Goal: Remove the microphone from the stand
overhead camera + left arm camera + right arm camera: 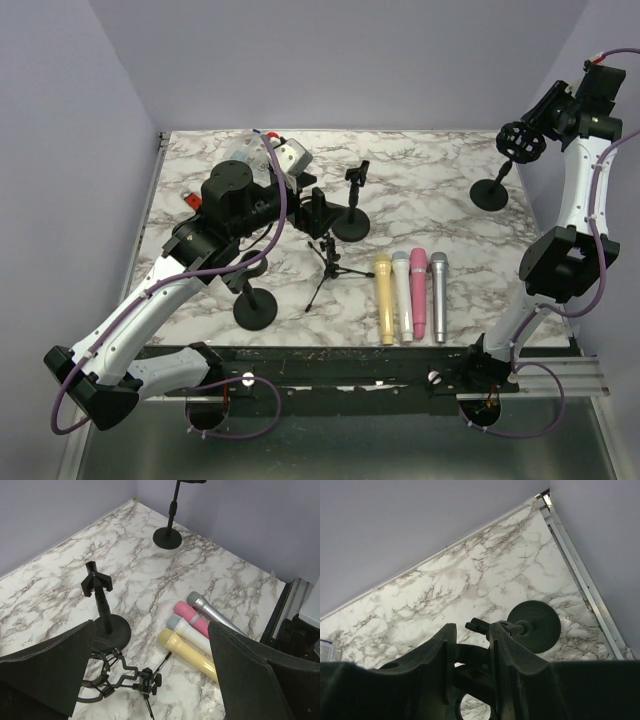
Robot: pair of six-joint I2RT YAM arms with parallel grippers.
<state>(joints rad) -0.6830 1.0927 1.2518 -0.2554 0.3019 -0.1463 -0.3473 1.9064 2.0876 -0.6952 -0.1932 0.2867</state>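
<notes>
The marble counter point(440, 170) carries four microphones point(402, 295) side by side at lower centre, a tripod point(330, 268) and round-based stands point(352, 224).

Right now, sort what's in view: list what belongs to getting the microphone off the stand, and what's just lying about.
In the job: right pincer, closing on the holder on the far right stand.

Lying about: yellow microphone; white microphone; pink microphone; silver microphone; tripod; middle stand; near stand; left pincer, open, holding nothing.
</notes>
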